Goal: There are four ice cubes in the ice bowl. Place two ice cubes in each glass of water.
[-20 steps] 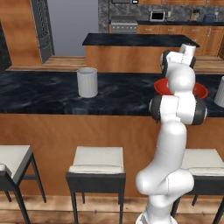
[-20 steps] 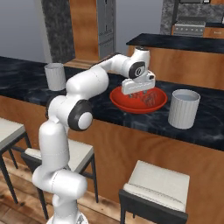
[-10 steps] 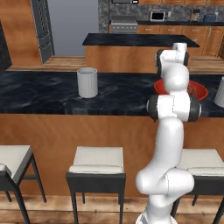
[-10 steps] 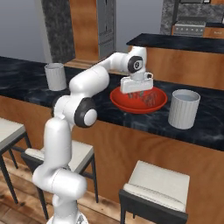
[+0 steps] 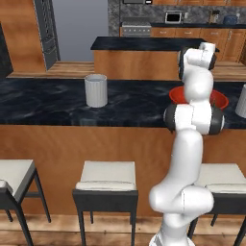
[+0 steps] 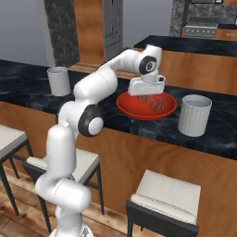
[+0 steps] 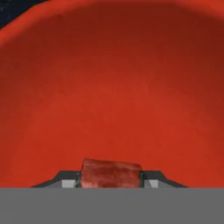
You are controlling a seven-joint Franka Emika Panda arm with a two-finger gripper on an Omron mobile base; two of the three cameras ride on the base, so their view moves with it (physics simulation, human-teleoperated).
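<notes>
bowl (image 6: 139, 110): glossy bright red, smooth
ice cube (image 7: 111, 173): translucent, red-tinted, faintly mottled
glasses (image 6: 194, 115): pale grey-white, matt, finely ribbed
counter (image 5: 53, 103): dark polished stone, marbled, with wood front below
stools (image 5: 106, 177): pale cushions on dark frames
arm (image 6: 102, 83): smooth white shell with dark joints

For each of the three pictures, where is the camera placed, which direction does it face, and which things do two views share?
Left base view: behind the arm's left, facing the dark counter; white arm at right hides part of the glossy red bowl; ribbed grey tumbler at left.
Right base view: behind its right; arm at left, gripper over the bowl; second tumbler beside it.
Hand view: looks down into the bowl; fingertips flank a reddish cube.
Shared: bowl, tumblers.
</notes>
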